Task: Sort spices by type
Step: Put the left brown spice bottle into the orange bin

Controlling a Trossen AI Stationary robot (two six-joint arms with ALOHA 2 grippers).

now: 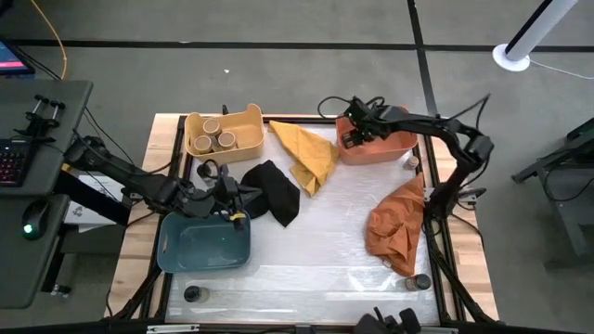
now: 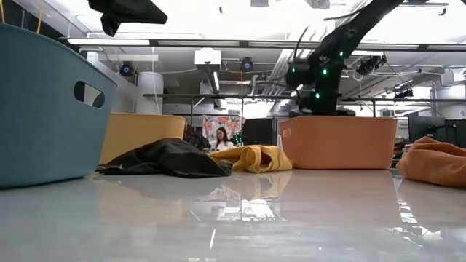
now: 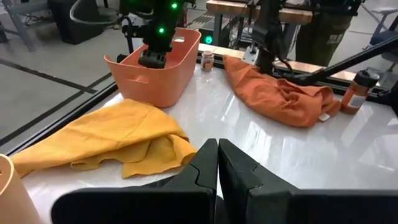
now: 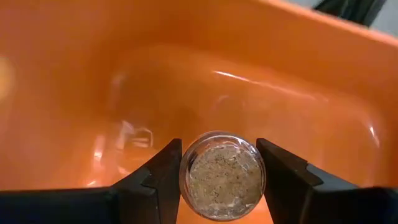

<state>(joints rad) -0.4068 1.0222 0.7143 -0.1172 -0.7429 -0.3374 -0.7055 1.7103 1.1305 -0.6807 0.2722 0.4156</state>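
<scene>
My right gripper point(image 1: 354, 135) hangs over the orange bin point(image 1: 394, 147) at the far right, shut on a small round glass jar point(image 4: 222, 175) of tan spice. My left gripper point(image 3: 217, 169) is shut and empty, held above the table between the blue bin point(image 1: 186, 249) and the black cloth point(image 1: 276, 191). Three tan-topped jars point(image 1: 220, 136) stand in the yellow bin point(image 1: 249, 119). A dark-topped jar point(image 1: 192, 294) stands on the table near the front left. One jar stands by the orange cloth's near end, and one point(image 1: 411, 163) stands beside the orange bin. My right gripper pinches the jar's round side wall point(image 4: 186, 177) between its two fingers point(image 4: 163, 174), one on either side. The fingers point down into the orange bin. The jar hangs lifted clear of the bin's floor, its glass underside toward the camera.
A yellow cloth point(image 1: 307, 154) lies between the yellow and orange bins. An orange cloth point(image 1: 397, 227) lies bunched at the right. The black cloth lies in the middle. Bare glossy table point(image 1: 316, 255) spreads across the near middle.
</scene>
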